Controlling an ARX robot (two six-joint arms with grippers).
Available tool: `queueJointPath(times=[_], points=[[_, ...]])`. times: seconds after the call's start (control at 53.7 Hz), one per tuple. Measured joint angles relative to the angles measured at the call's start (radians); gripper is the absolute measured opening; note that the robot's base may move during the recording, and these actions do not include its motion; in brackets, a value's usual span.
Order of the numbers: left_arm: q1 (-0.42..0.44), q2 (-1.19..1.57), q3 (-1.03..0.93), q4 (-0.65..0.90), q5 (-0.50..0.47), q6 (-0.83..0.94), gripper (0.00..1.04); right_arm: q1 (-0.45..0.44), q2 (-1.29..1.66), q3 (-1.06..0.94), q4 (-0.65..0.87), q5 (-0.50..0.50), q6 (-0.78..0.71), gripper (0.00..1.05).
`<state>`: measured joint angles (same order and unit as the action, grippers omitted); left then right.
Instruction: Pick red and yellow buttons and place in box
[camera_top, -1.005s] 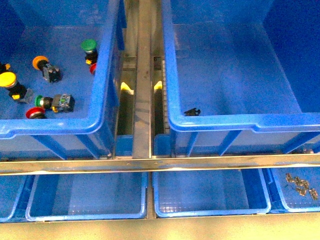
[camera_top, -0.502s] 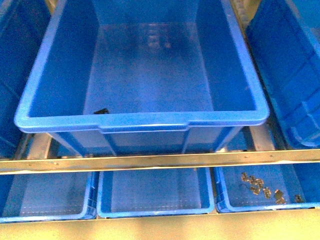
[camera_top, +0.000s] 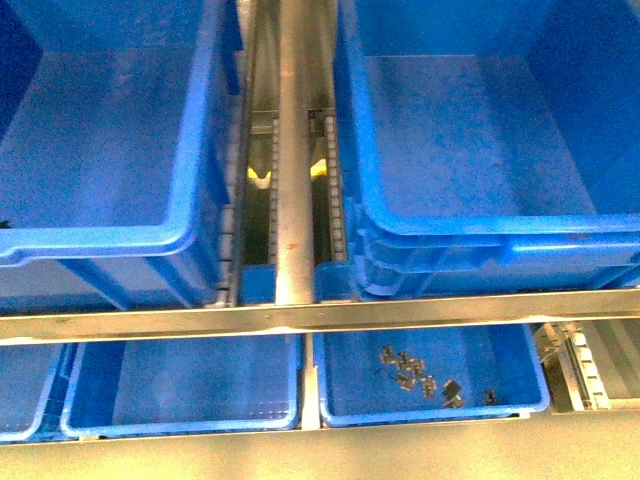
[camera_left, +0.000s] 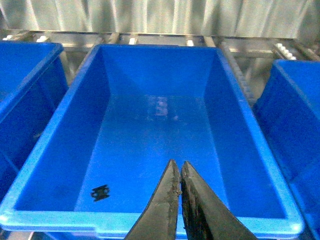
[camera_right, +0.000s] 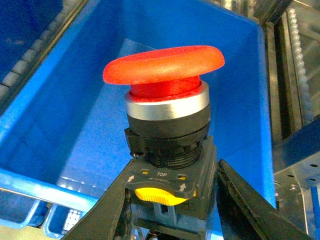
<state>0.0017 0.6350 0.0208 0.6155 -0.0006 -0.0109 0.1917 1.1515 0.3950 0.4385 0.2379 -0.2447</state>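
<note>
**Front view, nearest row.** A shallow tray (camera_top: 180, 425) is sitting beside a second shallow tray (camera_top: 430, 414), which is holding a cluster of small metal parts (camera_top: 415, 368). A metal crossbar (camera_top: 300, 318) is running across just behind both.

**Front view, behind the crossbar.** A left crate (camera_top: 190, 200) and a right crate (camera_top: 352, 200), both large, deep and blue, are standing side by side. A metal beam (camera_top: 297, 150) is running away from the camera between them. Neither arm is showing in this view.

**Left wrist view.** The left gripper (camera_left: 179, 167) is hanging with its two dark fingers pressed together at the tips and is holding nothing. It is hovering over the near rim of a large blue crate (camera_left: 150, 221). A small black scrap (camera_left: 100, 192) is lying on that crate's floor, close to the near wall. Further blue crates are standing on either side.

**Right wrist view.** The right gripper (camera_right: 173, 175) is clamping the black body of the red button (camera_right: 165, 65), one finger on each side, spread only as wide as the body. The mushroom cap is pointing away from the fingers, and a yellow tab is showing under a "TOP" mark. The button is being held in the air, with the floor and far wall of the box (camera_right: 240, 115) showing behind it.
</note>
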Motion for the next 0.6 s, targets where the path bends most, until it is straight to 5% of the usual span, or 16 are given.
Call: queueJointPath(times=[0.596], points=[[-0.002,-0.324,0.000,-0.303,0.000,0.001,0.03,0.048,0.046,0.005,0.005,0.014,0.033,0.36]])
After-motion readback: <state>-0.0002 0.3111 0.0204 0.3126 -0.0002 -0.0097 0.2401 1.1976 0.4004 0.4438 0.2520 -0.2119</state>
